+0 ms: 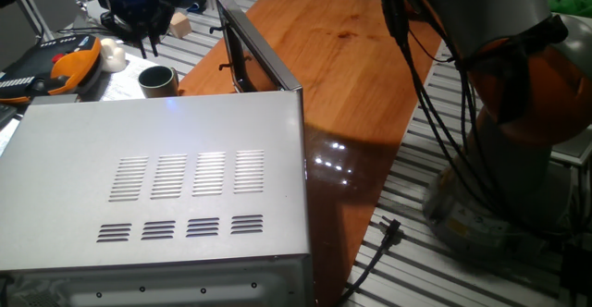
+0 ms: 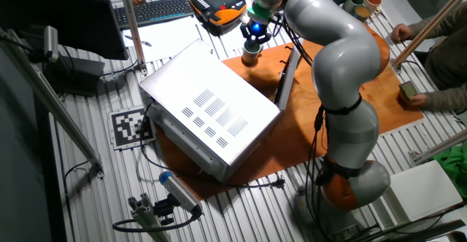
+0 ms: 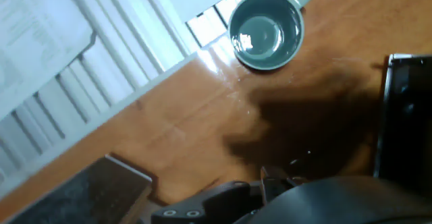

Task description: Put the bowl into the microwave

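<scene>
The bowl [image 1: 158, 80] is a small green ceramic cup standing upright on the wooden board, left of the microwave's open door [image 1: 248, 48]. The microwave [image 1: 157, 196] fills the foreground, with vent slots in its top. My gripper [image 1: 146, 39] is dark with a blue light and hangs above and a little behind the bowl, not touching it. In the other fixed view the gripper [image 2: 252, 38] is just above the bowl [image 2: 250, 55], beside the microwave [image 2: 208, 107]. The hand view looks down into the empty bowl [image 3: 266, 30]. The fingers do not show clearly.
A white rounded lump [image 1: 113, 55] and a pale wooden cube [image 1: 178, 25] lie near the bowl. An orange-and-black pendant [image 1: 65, 67] lies at the left. The arm's base [image 1: 518, 113] and cables stand at the right. The door's dark edge [image 3: 408, 116] is at the hand view's right.
</scene>
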